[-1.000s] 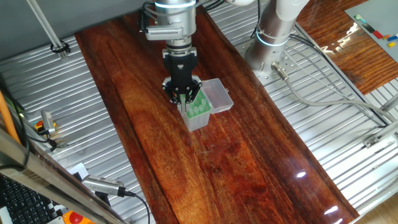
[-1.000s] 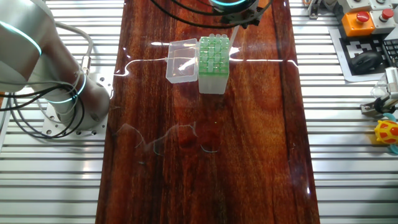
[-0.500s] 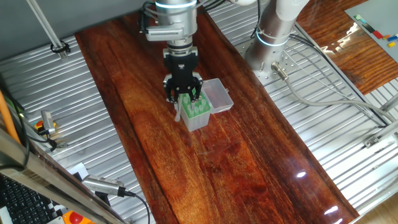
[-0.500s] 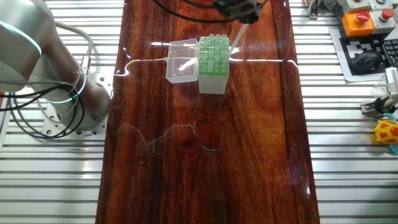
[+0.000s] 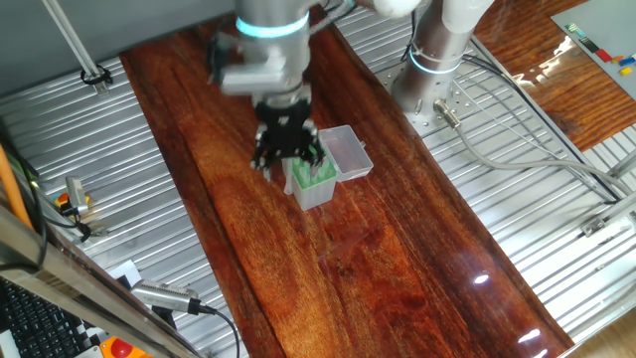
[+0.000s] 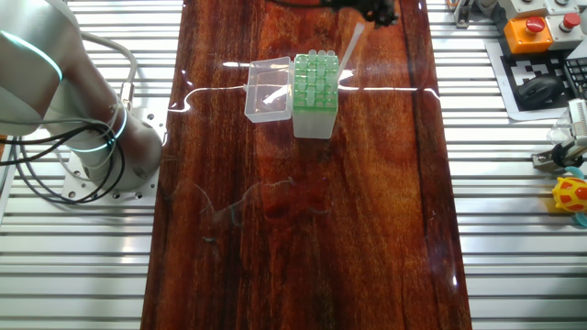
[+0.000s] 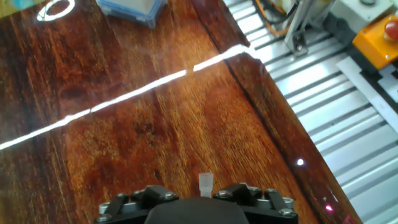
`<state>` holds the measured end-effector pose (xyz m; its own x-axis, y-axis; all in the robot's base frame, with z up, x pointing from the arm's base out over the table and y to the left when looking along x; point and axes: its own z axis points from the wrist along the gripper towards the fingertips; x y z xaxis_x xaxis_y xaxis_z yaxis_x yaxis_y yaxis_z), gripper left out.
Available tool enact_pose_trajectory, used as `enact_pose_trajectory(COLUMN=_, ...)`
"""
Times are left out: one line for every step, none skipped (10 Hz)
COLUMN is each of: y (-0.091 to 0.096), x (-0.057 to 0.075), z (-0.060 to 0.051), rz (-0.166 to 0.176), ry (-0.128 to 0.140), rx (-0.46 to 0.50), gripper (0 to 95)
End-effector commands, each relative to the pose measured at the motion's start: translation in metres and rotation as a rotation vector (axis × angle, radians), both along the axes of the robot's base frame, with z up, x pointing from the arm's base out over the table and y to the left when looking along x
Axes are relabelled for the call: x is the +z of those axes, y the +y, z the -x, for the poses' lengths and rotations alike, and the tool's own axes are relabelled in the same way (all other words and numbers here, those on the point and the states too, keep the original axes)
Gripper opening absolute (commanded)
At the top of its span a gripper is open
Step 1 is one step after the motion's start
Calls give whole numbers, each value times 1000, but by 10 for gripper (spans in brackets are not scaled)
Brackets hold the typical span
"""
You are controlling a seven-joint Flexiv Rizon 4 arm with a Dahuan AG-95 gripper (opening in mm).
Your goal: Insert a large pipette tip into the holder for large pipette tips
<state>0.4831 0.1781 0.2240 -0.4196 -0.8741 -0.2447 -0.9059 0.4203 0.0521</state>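
Observation:
The holder for large pipette tips [image 6: 315,92] stands on the wooden board, green rack up, its translucent lid [image 6: 268,89] open flat on one side. It also shows in both fixed views [image 5: 314,180]. My gripper [image 6: 363,20] has opened and let go of the large pipette tip [image 6: 350,48], a clear cone that slants down with its point beside the holder's edge, outside the rack. In one fixed view the gripper [image 5: 284,151] is motion-blurred just beside the holder. In the hand view only the tip's wide white end [image 7: 205,184] shows between the jaws; the holder is out of that view.
The robot base [image 6: 92,137] stands on the ribbed metal table beside the wooden board [image 6: 303,229]. A blue box [image 7: 130,7] lies far ahead in the hand view. An orange button box [image 6: 541,27] and a yellow toy [image 6: 570,194] sit off the board.
The hand has swung and tilted sideways off the holder's top, letting go of the pipette tip; it is now blurred with motion. The holder has not moved.

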Motion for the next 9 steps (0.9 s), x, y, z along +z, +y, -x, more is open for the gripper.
enact_pose_trajectory(y=17, x=-8, z=-19, rz=141, ry=83, rx=-24, gripper=570)
enact_pose_trajectory(y=20, x=-12, z=-23, rz=178, ry=104, rx=-24, gripper=570)
enact_pose_trajectory(y=22, x=-13, z=-24, rz=212, ry=129, rx=-29, gripper=570)
enact_pose_trajectory(y=22, x=-14, z=-24, rz=230, ry=137, rx=-25, gripper=570)
enact_pose_trajectory(y=22, x=-14, z=-24, rz=247, ry=158, rx=-28, gripper=570)
enact_pose_trajectory(y=22, x=-13, z=-24, rz=250, ry=163, rx=-25, gripper=570)
enact_pose_trajectory(y=21, x=-11, z=-22, rz=250, ry=165, rx=-25, gripper=570)
enact_pose_trajectory(y=20, x=-9, z=-20, rz=252, ry=168, rx=-27, gripper=570)
enact_pose_trajectory(y=16, x=-6, z=-16, rz=259, ry=176, rx=-36, gripper=570)
